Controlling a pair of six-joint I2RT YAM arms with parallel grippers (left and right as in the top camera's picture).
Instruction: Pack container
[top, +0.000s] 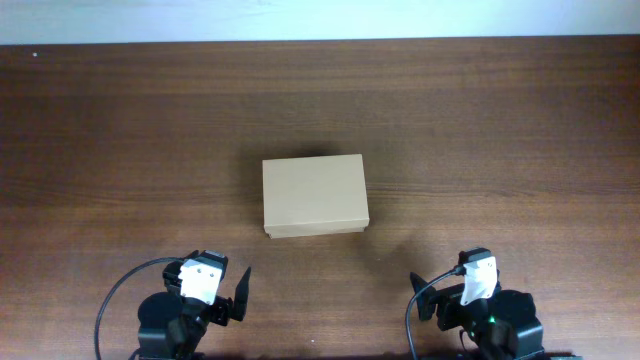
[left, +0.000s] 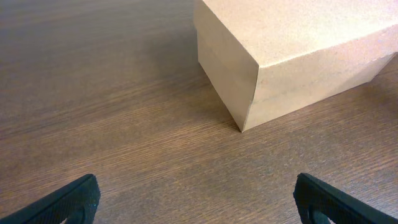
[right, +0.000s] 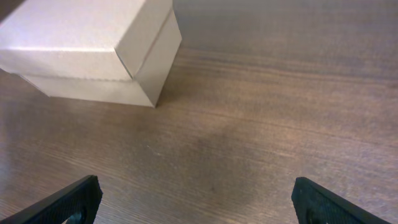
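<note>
The container (top: 315, 195) is a plain tan cardboard box, lid down, in the middle of the dark wooden table. In the left wrist view the container (left: 292, 56) fills the upper right, one corner pointing at the camera. The right wrist view has the container (right: 93, 53) at the upper left. My left gripper (top: 218, 290) rests near the front edge, left of the box and well short of it, jaws open and empty. My right gripper (top: 455, 292) sits at the front right, also open with only bare wood between its fingers (right: 68, 202).
The wooden table (top: 500, 130) runs back to a pale wall at the far edge. Black cables loop beside each arm base (top: 110, 310). Nothing else lies on the table in these views.
</note>
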